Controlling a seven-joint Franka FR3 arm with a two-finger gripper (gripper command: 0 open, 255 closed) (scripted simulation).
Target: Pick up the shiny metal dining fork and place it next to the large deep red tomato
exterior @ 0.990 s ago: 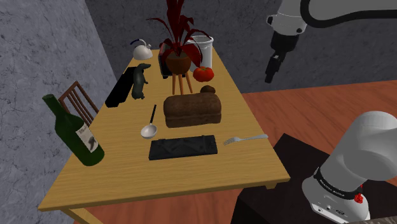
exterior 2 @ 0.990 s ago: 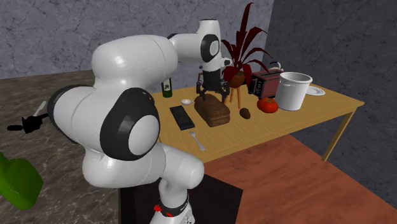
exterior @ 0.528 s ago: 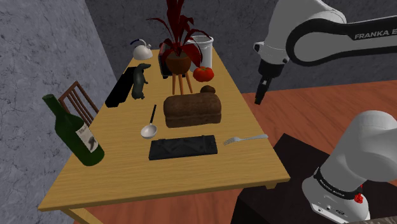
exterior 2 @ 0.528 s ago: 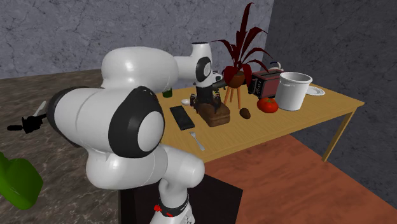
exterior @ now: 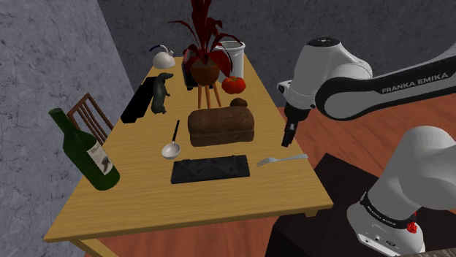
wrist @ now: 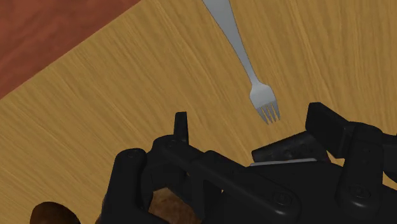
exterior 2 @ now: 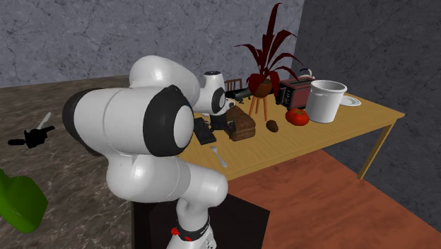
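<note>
A grey metal fork [exterior: 281, 158] lies flat on the wooden table [exterior: 146, 204], near the edge closest to the stand, tines toward the black slab. My gripper [exterior: 288, 136] hangs a short way above its tine end. Seen from the wrist, the fork [wrist: 245, 60] lies just ahead of my gripper [wrist: 253, 124], whose fingers stand apart with nothing between them. The red tomato [exterior: 233, 85] sits far back on the table beside a white container [exterior: 232, 55]. From the second exterior view the fork [exterior 2: 220, 155] lies near the front edge, the tomato [exterior 2: 297, 116] to the right.
A brown bread loaf [exterior: 221, 125] and a small potato [exterior: 239, 103] lie between the fork and the tomato. A black flat slab [exterior: 210, 169], a ladle [exterior: 172, 143], a green bottle [exterior: 84, 150], a red-leaved plant on a stool [exterior: 205, 51] and a kettle [exterior: 162, 57] also stand on the table.
The arm has swung down from high above the table's far right side. The gripper now hangs low over the fork. Nothing on the table has moved.
</note>
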